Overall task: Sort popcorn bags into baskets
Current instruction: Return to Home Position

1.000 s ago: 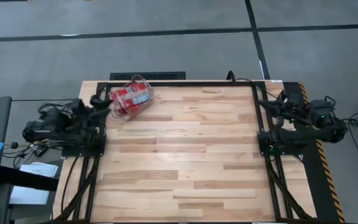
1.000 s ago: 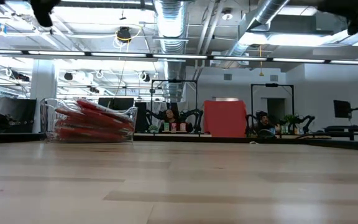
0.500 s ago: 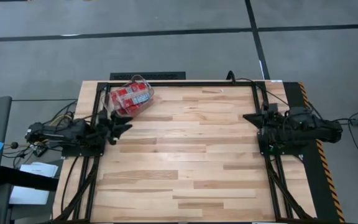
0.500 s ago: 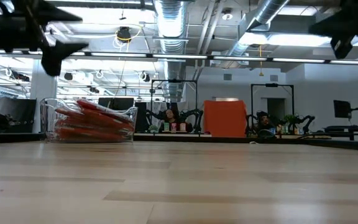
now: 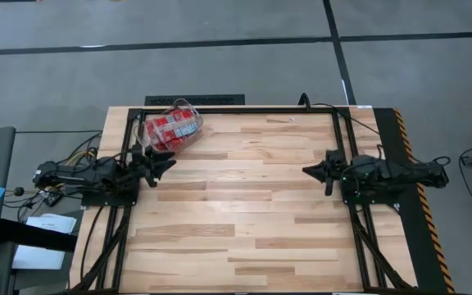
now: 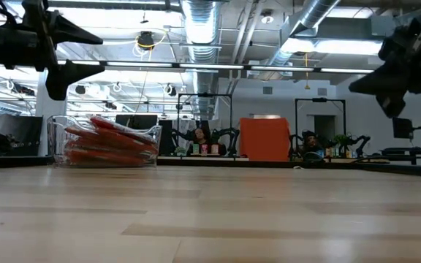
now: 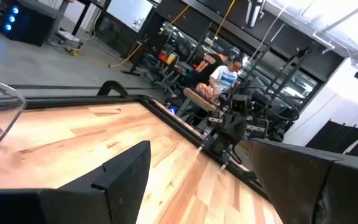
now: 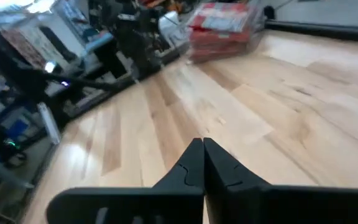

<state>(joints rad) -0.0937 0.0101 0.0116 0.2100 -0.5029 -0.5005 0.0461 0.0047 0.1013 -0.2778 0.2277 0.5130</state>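
The clear plastic bin [image 5: 170,129] stands at the table's far left corner, its flat bottom on the wood. Several red popcorn packets [image 5: 173,124] are stacked inside it; the low view shows them piled at a slant [image 6: 108,139], and the right wrist view shows them far off [image 8: 219,23]. My left gripper [image 5: 164,164] hovers just on the near side of the bin, open and empty [image 7: 197,186]. My right gripper [image 5: 311,170] hovers over the table's right part, shut and empty [image 8: 202,163]. No packet lies loose on the table.
A black frame rail [image 5: 244,109] runs along the far edge, and both arm bases sit on side rails [image 5: 352,192]. Bare wood [image 5: 236,205] stretches between the two grippers. People sit at desks in the room behind [image 6: 309,142].
My left arm has unfolded: its gripper swung from beside the bin toward the near edge and a little right, then stayed about still. My right arm has unfolded too, its gripper moving toward the table's left and near side. The bin and packets have not moved.
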